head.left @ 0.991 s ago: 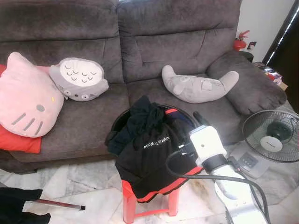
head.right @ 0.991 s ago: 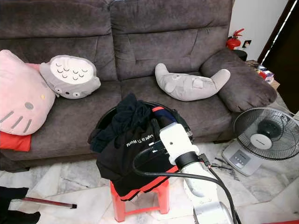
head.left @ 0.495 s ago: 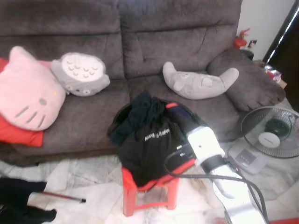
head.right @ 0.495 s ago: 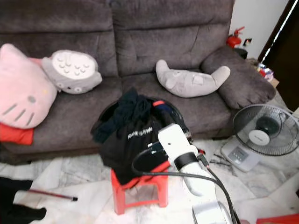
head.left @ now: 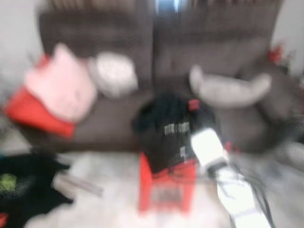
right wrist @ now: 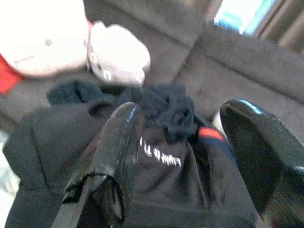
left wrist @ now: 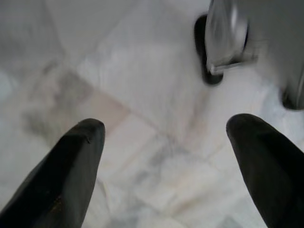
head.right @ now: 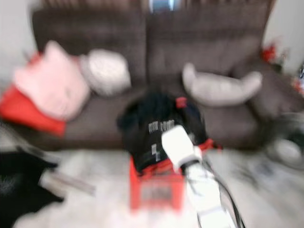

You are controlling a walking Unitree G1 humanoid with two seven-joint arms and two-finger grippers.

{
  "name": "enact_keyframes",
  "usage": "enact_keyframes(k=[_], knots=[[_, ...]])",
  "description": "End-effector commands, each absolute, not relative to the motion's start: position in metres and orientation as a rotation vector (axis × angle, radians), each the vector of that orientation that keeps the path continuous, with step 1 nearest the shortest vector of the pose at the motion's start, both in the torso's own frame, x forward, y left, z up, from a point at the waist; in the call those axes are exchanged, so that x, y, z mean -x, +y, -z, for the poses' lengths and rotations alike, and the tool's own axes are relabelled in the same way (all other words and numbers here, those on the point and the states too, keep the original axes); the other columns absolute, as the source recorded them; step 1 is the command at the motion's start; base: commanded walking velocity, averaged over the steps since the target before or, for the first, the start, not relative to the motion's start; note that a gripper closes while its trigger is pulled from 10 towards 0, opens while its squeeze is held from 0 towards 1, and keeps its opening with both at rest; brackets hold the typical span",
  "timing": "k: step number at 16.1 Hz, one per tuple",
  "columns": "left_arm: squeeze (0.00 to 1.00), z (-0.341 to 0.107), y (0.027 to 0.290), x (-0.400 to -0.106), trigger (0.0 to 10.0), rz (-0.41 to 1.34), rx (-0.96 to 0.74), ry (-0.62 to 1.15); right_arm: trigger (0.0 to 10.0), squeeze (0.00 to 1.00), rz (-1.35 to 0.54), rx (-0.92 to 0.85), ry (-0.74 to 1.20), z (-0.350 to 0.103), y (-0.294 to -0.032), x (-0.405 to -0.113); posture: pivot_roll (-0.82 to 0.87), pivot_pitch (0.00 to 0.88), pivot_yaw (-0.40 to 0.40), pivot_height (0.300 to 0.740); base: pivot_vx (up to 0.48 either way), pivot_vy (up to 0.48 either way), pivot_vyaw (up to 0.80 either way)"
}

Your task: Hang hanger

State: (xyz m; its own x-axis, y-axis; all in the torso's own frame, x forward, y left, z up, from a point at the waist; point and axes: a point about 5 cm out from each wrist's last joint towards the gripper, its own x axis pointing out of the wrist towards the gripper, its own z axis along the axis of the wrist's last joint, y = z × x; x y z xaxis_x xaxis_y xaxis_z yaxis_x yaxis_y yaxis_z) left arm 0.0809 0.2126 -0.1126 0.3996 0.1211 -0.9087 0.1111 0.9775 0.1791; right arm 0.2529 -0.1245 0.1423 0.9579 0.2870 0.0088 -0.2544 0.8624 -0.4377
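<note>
With my right gripper point(right wrist: 183, 156) spread wide and empty just above the black clothes point(right wrist: 156, 185) heaped on the red stool point(head.left: 166, 190) before the sofa point(head.right: 142, 57), I see no hanger, while my left gripper point(left wrist: 166, 156) hangs open over the floor point(left wrist: 133, 95).

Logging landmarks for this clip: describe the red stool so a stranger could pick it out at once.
Start at the dark sofa. On the pale floor just in front of its middle stands the red stool, piled with black clothes. It is the only red thing on legs.
</note>
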Motion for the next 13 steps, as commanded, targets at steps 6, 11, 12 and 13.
enact_keyframes(k=[6, 11, 12, 13], knots=[[0.00, 0.111, 0.211, -0.090, 10.0, -0.001, -0.250, 1.126, 10.0, 0.00, -0.265, 0.502, -0.063, -0.142, -0.134, -0.256, -0.17, 0.048, -0.001, 0.740, 0.000, -0.123, 0.00], [0.00, 0.111, 0.212, -0.090, 10.0, -0.007, -0.242, 1.127, 10.0, 0.00, -0.261, 0.520, -0.058, -0.143, -0.137, -0.258, -0.17, 0.055, -0.001, 0.740, 0.000, -0.401, 0.00], [0.00, 0.111, 0.212, -0.090, 10.0, -0.008, -0.241, 1.126, 10.0, 0.00, -0.262, 0.520, -0.058, -0.142, -0.137, -0.259, -0.17, 0.055, -0.001, 0.740, 0.000, -0.398, 0.00], [0.00, 0.111, 0.212, -0.090, 10.0, -0.008, -0.242, 1.127, 10.0, 0.00, -0.262, 0.529, -0.055, -0.142, -0.137, -0.259, -0.17, 0.055, -0.001, 0.740, 0.000, -0.401, 0.00]])
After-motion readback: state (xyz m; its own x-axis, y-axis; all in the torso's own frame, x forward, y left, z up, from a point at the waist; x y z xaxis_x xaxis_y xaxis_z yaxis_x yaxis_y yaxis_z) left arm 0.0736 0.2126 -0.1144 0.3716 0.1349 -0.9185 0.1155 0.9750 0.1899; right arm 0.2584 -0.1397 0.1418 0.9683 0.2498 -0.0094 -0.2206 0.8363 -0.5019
